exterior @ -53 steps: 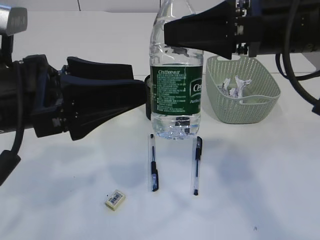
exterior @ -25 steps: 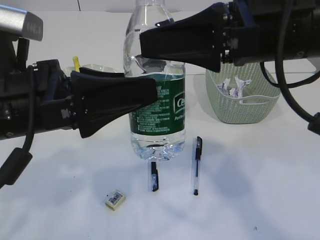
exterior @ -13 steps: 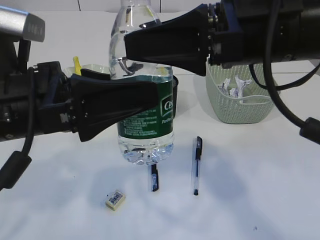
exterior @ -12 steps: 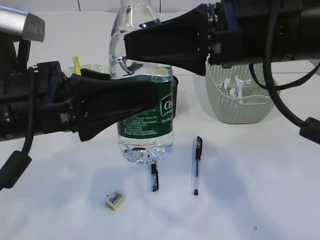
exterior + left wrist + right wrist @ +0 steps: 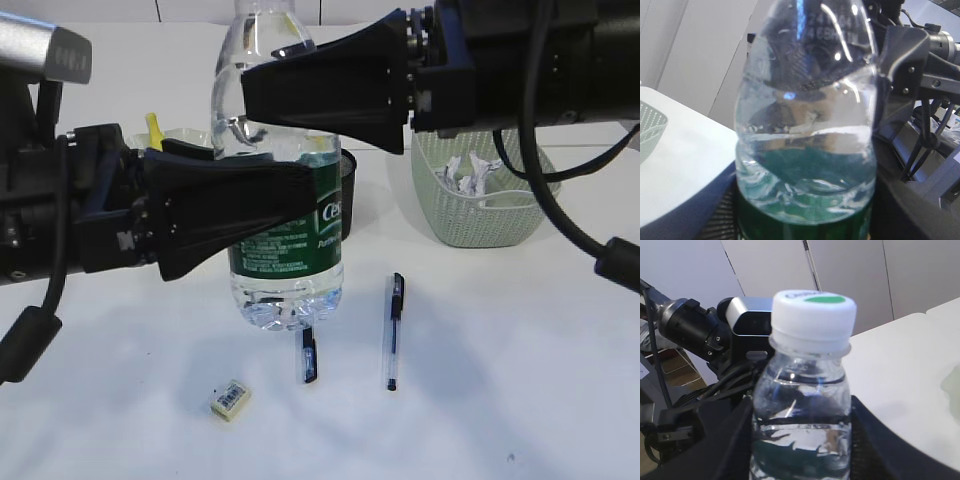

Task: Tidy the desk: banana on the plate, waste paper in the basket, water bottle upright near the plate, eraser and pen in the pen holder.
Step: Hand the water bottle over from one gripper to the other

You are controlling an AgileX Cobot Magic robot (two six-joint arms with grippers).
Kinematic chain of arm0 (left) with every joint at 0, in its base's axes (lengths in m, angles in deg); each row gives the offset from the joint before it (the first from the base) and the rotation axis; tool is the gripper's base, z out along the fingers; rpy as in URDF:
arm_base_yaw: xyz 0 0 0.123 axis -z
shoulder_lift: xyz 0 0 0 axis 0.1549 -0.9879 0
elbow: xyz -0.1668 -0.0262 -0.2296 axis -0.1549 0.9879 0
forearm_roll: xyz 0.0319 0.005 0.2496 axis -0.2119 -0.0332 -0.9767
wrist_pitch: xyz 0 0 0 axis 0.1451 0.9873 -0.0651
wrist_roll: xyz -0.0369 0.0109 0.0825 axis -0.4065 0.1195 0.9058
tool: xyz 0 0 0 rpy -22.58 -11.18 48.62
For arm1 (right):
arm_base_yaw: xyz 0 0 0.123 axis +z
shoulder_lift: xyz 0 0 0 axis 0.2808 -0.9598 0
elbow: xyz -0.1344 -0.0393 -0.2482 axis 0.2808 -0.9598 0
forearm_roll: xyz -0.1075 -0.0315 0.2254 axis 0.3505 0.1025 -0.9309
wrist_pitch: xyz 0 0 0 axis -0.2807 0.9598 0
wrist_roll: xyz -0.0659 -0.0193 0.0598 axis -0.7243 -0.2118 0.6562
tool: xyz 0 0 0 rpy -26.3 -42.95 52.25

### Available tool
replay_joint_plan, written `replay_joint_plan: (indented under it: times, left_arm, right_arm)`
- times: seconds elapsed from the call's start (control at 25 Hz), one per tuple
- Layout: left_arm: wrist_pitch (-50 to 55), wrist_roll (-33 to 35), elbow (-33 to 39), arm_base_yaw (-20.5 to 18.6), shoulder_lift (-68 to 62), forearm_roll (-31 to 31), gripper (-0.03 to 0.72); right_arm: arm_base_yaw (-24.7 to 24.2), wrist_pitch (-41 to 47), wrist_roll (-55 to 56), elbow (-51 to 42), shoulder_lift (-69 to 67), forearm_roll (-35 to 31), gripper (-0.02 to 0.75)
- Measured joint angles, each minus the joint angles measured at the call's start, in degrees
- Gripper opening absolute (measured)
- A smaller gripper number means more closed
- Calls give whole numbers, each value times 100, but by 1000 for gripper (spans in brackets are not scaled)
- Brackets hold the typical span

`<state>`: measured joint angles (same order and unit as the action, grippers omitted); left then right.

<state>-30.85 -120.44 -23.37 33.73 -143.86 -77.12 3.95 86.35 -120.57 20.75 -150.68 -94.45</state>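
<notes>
The water bottle (image 5: pixel 287 275), clear with a green label, hangs upright above the table. My right gripper (image 5: pixel 262 95) is shut on its clear upper part, under the white cap (image 5: pixel 814 302). My left gripper (image 5: pixel 305 195) is closing around the label. Two pens lie on the table: one (image 5: pixel 309 356) partly under the bottle, the other (image 5: pixel 393 330) to its right. The eraser (image 5: pixel 230 399) lies front left. A yellow banana end (image 5: pixel 153 128) shows behind my left arm by a pale plate rim (image 5: pixel 192 133). The pen holder is not clearly seen.
A green basket (image 5: pixel 490 215) stands at the back right with crumpled waste paper (image 5: pixel 468 172) in it. Both arms cross the middle of the view, the left low and the right high. A dark edge (image 5: pixel 348 195) shows behind the bottle.
My right arm has carried the bottle further left, and it now hangs over the left pen. The left jaws are closing in onto the label.
</notes>
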Motion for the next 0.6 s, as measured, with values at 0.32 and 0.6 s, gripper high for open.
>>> replay_joint_plan:
  times: [0.32, 0.6]
  left_arm:
    - [0, 41, 0, 0, 0, 0, 415]
    - [53, 307, 0, 0, -11, 74, 396]
  right_arm:
    - [13, -44, -11, 0, 0, 0, 368]
    - [13, -104, 68, 0, 9, 59, 496]
